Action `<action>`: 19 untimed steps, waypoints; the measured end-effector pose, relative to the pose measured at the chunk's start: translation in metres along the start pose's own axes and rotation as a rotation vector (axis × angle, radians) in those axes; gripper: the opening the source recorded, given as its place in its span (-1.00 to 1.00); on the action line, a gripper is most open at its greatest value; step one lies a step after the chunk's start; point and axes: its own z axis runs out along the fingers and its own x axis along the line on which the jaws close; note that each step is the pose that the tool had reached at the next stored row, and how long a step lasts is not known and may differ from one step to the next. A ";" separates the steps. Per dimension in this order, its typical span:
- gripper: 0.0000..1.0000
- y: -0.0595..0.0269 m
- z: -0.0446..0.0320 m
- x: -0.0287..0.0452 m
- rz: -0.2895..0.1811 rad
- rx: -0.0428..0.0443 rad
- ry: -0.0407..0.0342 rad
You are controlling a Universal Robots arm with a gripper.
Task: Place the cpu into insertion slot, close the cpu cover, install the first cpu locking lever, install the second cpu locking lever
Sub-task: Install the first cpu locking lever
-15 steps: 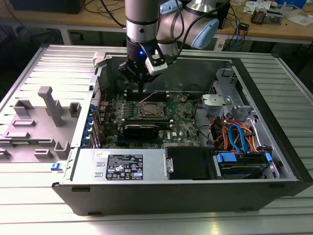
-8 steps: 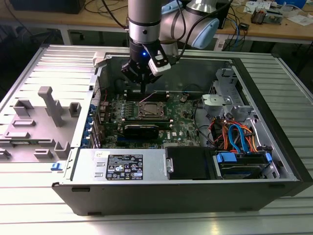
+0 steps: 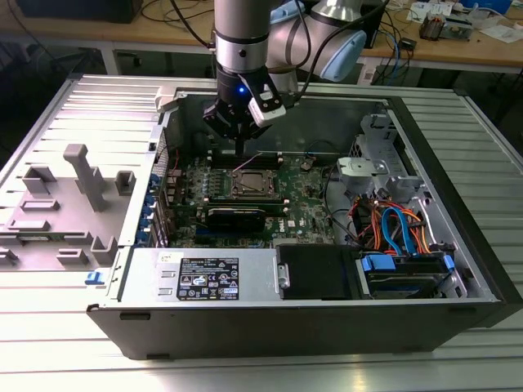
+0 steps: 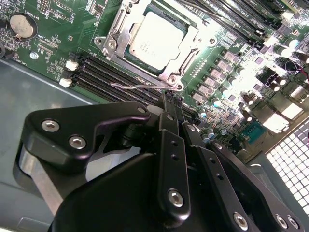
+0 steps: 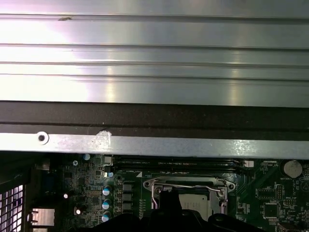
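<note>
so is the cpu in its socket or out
In. The cpu lies flat and level, with the metal cover framing its edges.

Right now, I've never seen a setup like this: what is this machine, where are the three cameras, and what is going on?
It is one robot arm with a gripper, reaching down into an open computer case that lies on a ridged metal table. The exterior view comes from a camera off the arm; both wrist views ride on the arm. In the second wrist view the cpu sits in the insertion slot, framed by the cpu cover. The gripper hangs beside a thin wire lever; I cannot tell whether it holds anything.
</note>
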 end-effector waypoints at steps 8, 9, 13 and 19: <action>-0.79 0.0000 0.0000 0.0001 0.000 0.0001 0.0000; -0.79 0.0000 0.0000 0.0001 0.000 0.0000 0.0000; -0.79 0.0000 0.0000 0.0002 -0.009 0.0002 0.0002; -0.79 0.0009 0.0002 0.0000 -0.026 0.0003 0.0003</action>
